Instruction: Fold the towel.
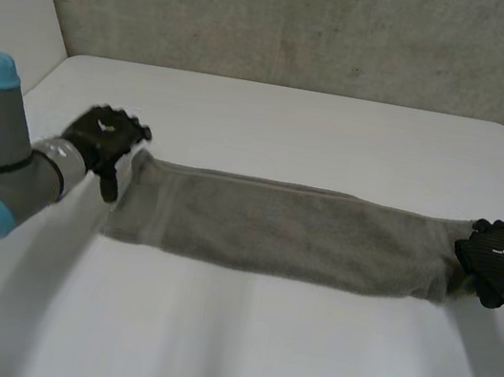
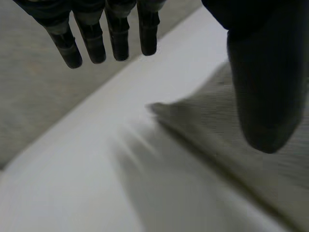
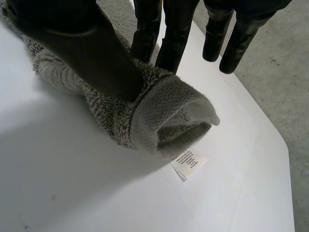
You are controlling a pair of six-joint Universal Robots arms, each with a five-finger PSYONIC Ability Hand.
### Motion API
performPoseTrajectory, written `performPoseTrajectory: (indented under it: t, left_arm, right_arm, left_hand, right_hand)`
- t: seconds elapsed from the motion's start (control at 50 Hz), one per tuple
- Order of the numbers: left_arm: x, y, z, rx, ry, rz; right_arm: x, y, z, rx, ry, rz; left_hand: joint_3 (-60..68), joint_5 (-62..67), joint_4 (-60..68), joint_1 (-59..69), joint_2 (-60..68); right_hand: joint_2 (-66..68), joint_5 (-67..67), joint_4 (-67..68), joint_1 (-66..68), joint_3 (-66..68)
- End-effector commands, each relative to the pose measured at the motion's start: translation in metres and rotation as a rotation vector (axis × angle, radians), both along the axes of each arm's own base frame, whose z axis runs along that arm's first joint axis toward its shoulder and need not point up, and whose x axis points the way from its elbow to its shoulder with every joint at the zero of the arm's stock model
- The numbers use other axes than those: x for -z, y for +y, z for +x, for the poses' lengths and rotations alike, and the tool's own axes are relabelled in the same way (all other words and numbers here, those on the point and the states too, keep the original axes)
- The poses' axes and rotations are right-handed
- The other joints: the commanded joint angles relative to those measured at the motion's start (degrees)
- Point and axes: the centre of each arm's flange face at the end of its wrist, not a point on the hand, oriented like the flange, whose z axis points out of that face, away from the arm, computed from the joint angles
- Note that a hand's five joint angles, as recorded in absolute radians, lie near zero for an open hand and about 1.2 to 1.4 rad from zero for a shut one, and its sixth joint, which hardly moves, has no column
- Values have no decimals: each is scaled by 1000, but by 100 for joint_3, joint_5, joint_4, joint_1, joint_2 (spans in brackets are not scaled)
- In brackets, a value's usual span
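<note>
We see a white, round-cornered table (image 1: 282, 126); a grey speckled concrete wall (image 1: 308, 24) rises at twelve o'clock.

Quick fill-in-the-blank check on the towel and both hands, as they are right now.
1. The towel lies stretched across the ____ table.
2. The right hand pinches the ____ at one end, between thumb and fingers.
3. The left hand, at the other end, is ____, its fingers straight.

Missing words: white; towel; open.
</note>
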Motion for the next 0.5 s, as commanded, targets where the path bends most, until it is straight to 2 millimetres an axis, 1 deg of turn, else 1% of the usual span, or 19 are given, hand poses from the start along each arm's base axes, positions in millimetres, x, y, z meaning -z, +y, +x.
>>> performPoseTrajectory:
  t: [0.02,0.04,0.06,0.1,0.12,0.16,0.22,0.32,0.5]
  left_arm:
    - [18,41,0,71,-3,161]
    - [23,48,1,79,-6,189]
    - [23,48,1,79,-6,190]
    - [30,59,0,98,-7,227]
    - [30,59,0,98,-7,227]
    - [33,67,-5,120,-10,243]
    - [34,69,-6,125,-12,247]
    - [41,70,0,106,-19,273]
    - [41,69,8,77,-25,279]
  right_arm:
    - [0,1,0,-2,0,1]
    - [0,1,0,-2,0,1]
    - [0,1,0,-2,0,1]
    - [0,1,0,-3,1,0]
    - [0,1,0,-3,1,0]
    - [0,1,0,-3,1,2]
    - [1,1,1,-3,1,3]
    - [1,1,0,-1,1,6]
    - [0,0,-1,-2,8,2]
  left_hand:
    - [-246,402,-288,419,437]
    - [-246,385,-288,403,420]
    - [-246,385,-288,403,420]
    - [-246,318,-288,336,353]
    - [-246,318,-288,335,353]
    - [-246,268,-288,285,303]
    - [-246,217,-288,234,252]
    - [-246,183,-288,201,218]
    - [-246,183,-288,201,218]
  right_hand:
    - [582,356,-342,533,-38]
    - [582,356,-342,533,-38]
    - [582,356,-342,533,-38]
    - [582,356,-342,533,-38]
    - [582,356,-342,533,-38]
    - [582,356,-342,533,-38]
    - [582,356,-342,533,-38]
    - [582,356,-342,533,-38]
    - [582,356,-342,533,-38]
